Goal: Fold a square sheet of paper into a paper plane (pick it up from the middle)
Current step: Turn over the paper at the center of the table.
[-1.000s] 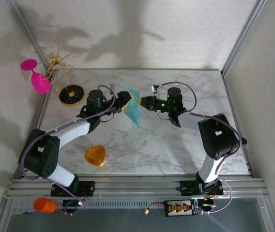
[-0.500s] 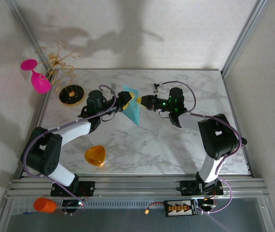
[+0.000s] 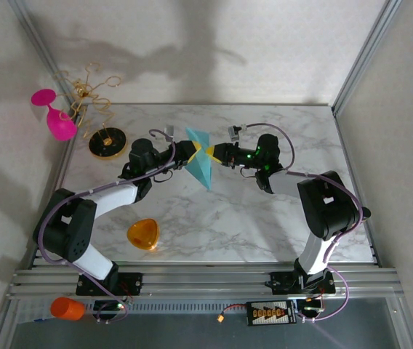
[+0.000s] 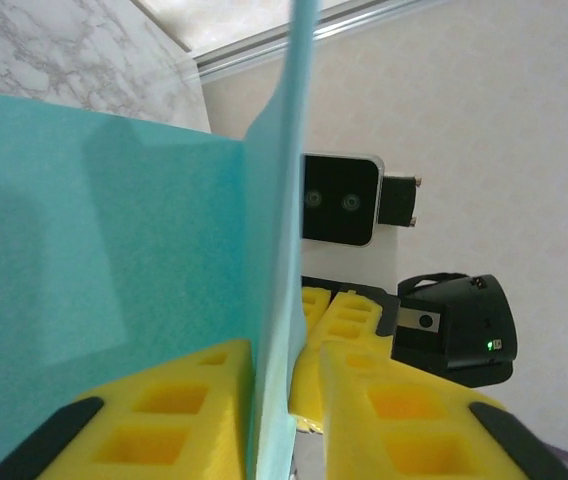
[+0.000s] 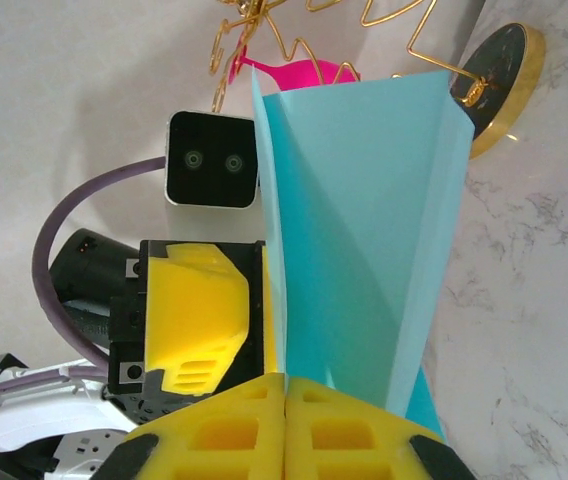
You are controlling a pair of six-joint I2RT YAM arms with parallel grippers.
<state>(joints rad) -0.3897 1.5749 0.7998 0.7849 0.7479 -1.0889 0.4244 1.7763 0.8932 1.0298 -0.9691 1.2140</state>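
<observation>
The teal sheet of paper [image 3: 200, 158], folded into a slim pointed dart shape, hangs upright above the table's back middle. My right gripper [image 3: 211, 151] holds it from the right. In the right wrist view its yellow pads [image 5: 234, 430] press flat together on the paper's [image 5: 364, 230] lower edge. My left gripper [image 3: 190, 151] faces it from the left. In the left wrist view the paper [image 4: 114, 250] stands edge-on between my left gripper's [image 4: 284, 350] fingers. One pad [image 4: 179, 400] touches it and a thin gap stays at the other, so it is open.
An orange rounded-triangle piece [image 3: 142, 234] lies at the front left of the marble table [image 3: 265, 218]. A pink glass [image 3: 55, 116] and a gold wire stand on a black base [image 3: 106, 142] sit at the back left. An orange cup [image 3: 66, 308] rests below the table's near rail.
The left gripper's jaws have narrowed from wide open to close around the paper. Both wrists shifted slightly; the paper stays in the right gripper's hold.
</observation>
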